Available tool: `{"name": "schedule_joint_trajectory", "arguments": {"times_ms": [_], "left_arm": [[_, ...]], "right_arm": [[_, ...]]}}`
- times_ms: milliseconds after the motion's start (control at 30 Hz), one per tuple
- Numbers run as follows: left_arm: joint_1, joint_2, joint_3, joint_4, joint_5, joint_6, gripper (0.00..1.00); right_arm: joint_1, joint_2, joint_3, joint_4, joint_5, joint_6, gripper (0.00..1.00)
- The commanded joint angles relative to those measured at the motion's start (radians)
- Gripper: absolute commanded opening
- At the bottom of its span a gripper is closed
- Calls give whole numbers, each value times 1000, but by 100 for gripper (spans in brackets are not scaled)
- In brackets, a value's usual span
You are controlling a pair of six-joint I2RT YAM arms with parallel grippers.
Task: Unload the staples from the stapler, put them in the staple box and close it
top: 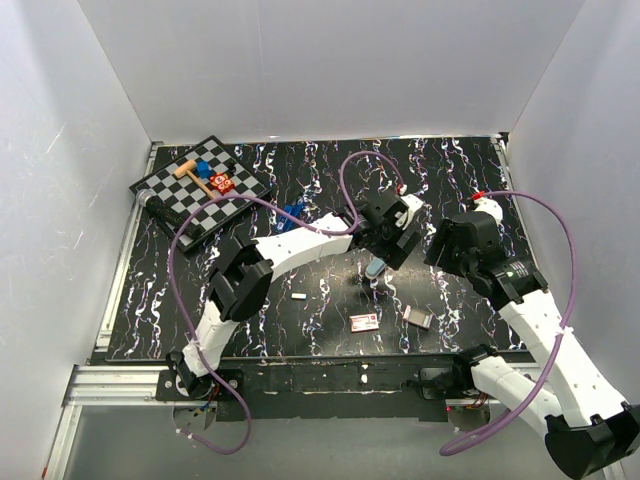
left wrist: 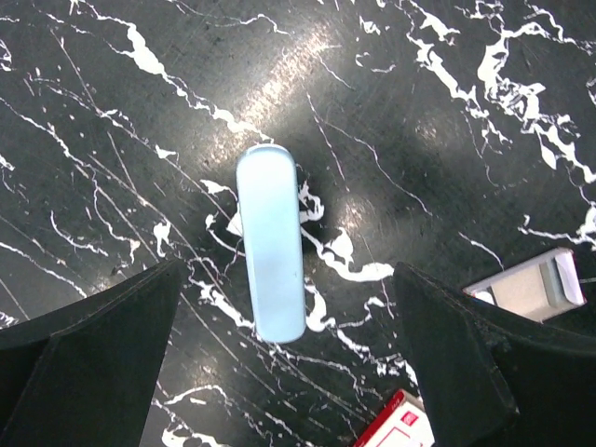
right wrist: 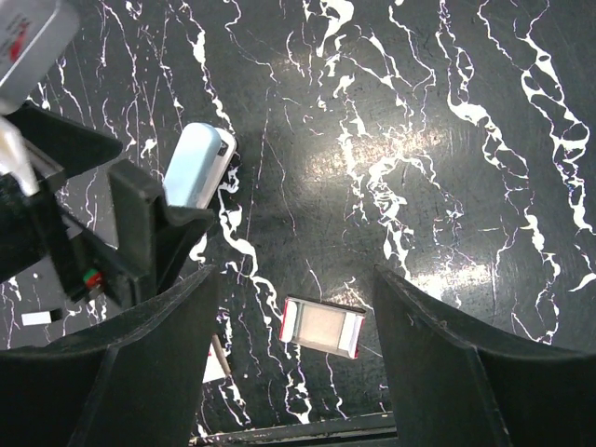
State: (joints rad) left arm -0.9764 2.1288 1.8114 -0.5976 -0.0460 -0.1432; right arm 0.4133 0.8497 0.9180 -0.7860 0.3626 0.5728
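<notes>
Top external: the stapler (top: 292,212) lies right of centre, just below the left gripper and far from the checkerboard (top: 170,205). A whitish strip, likely staples (top: 298,296), lies nearer, with bare table around it. The stapler looks light, stiff and slick, so pinch its narrow sides.
Left wrist: the left gripper (left wrist: 287,270) is spread wide and empty, straddling the pale-blue stapler (left wrist: 270,244).
Right wrist: the right gripper (right wrist: 291,279) hangs parted and empty.
</notes>
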Motion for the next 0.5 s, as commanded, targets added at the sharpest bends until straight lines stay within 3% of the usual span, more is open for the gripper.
{"name": "schedule_joint_trajectory", "arguments": {"times_ms": [0, 467], "left_arm": [[-7, 32, 75, 4, -58, -24, 98], [-8, 160, 174, 4, -117, -45, 88]], "right_arm": [[-5, -20, -7, 17, 4, 9, 74], [-5, -44, -31, 37, 6, -5, 73]]}}
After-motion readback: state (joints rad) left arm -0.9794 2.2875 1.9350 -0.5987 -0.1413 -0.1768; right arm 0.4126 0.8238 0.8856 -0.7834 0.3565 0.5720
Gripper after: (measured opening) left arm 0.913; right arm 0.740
